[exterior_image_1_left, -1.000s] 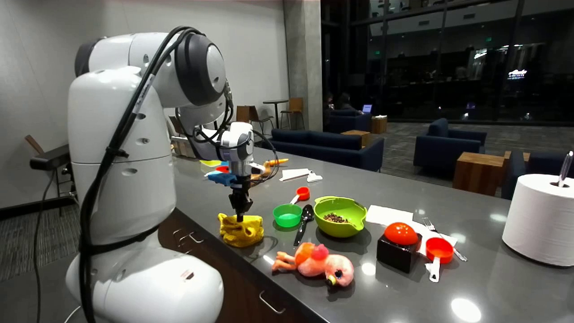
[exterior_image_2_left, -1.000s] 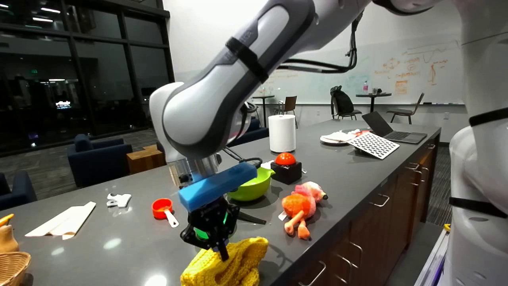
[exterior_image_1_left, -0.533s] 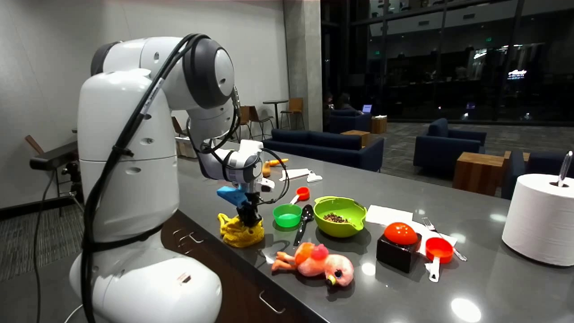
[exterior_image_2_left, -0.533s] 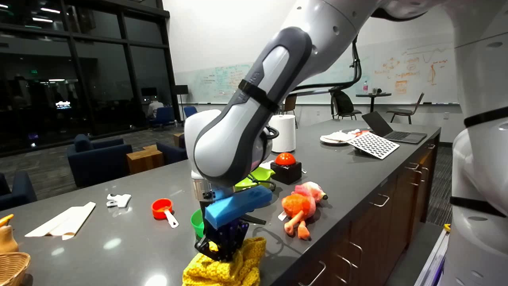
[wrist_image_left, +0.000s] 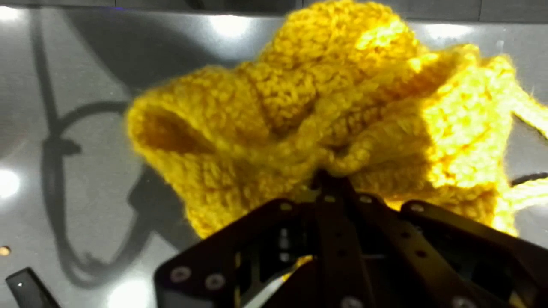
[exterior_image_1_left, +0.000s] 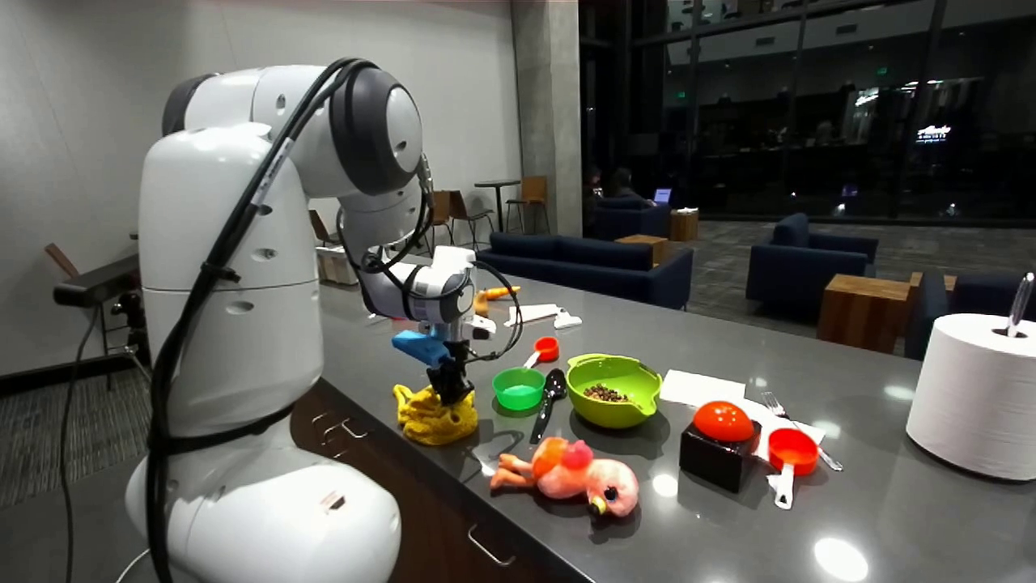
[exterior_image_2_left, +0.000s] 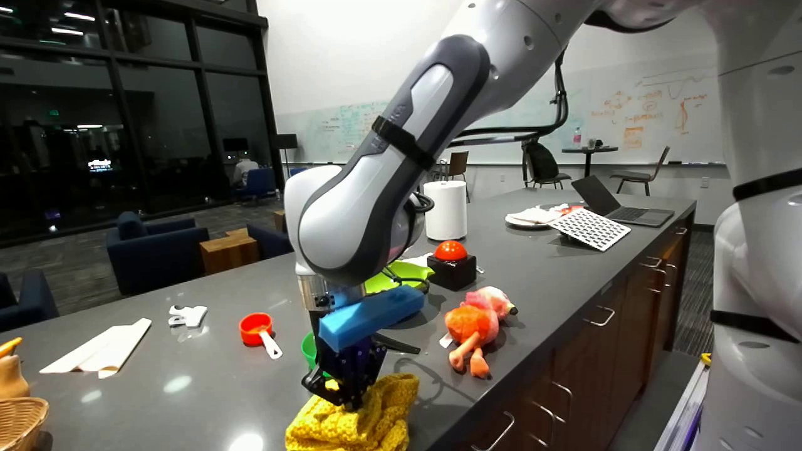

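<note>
A crumpled yellow knitted cloth (exterior_image_1_left: 429, 425) lies on the dark grey counter near its edge; it also shows in an exterior view (exterior_image_2_left: 391, 404) and fills much of the wrist view (wrist_image_left: 342, 85). My black gripper (exterior_image_1_left: 455, 398) points down into the cloth from above. In the wrist view my fingertips (wrist_image_left: 332, 182) are close together at a gathered fold of the cloth, and the very tips are hidden in it. The gripper (exterior_image_2_left: 351, 404) is shut and only presses into this fold. The cloth still rests on the counter. A blue block (exterior_image_2_left: 369, 319) is fixed above the fingers.
Close by are a green cup (exterior_image_1_left: 519, 391), a black spoon (exterior_image_1_left: 547, 405), a lime bowl (exterior_image_1_left: 615, 417) with small brown bits, and a pink plush flamingo (exterior_image_1_left: 558, 474). Farther off are a red scoop (exterior_image_2_left: 256, 329), a red button box (exterior_image_2_left: 451, 269) and a paper roll (exterior_image_2_left: 446, 213).
Over the first half second my gripper turned and lowered into the cloth. Since then it has risen slightly, and the cloth has shifted a little with it.
</note>
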Available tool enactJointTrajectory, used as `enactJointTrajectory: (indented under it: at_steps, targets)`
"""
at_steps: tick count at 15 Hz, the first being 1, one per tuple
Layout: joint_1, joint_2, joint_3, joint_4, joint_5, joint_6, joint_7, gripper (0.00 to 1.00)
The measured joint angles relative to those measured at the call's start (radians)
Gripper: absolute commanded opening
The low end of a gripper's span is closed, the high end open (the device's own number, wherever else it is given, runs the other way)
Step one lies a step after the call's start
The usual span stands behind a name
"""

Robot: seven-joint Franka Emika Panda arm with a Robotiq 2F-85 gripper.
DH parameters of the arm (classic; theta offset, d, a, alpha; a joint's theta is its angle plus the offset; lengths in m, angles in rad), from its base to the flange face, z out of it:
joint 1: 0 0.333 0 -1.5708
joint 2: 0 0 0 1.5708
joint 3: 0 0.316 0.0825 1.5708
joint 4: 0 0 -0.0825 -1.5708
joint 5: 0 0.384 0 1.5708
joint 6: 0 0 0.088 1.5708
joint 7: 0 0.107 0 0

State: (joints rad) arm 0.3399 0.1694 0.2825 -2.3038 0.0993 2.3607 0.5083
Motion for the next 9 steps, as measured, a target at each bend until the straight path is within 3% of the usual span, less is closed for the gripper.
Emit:
enactJointTrajectory:
  at_steps: [6, 7, 9]
  targets:
    - [0.013, -0.034, 0.000, 0.076, -0.058, -0.125, 0.055, 0.00]
    - [0.015, -0.041, 0.000, 0.089, -0.066, -0.148, 0.065, 0.26]
    - [0.018, -0.053, 0.001, 0.114, -0.077, -0.194, 0.083, 0.32]
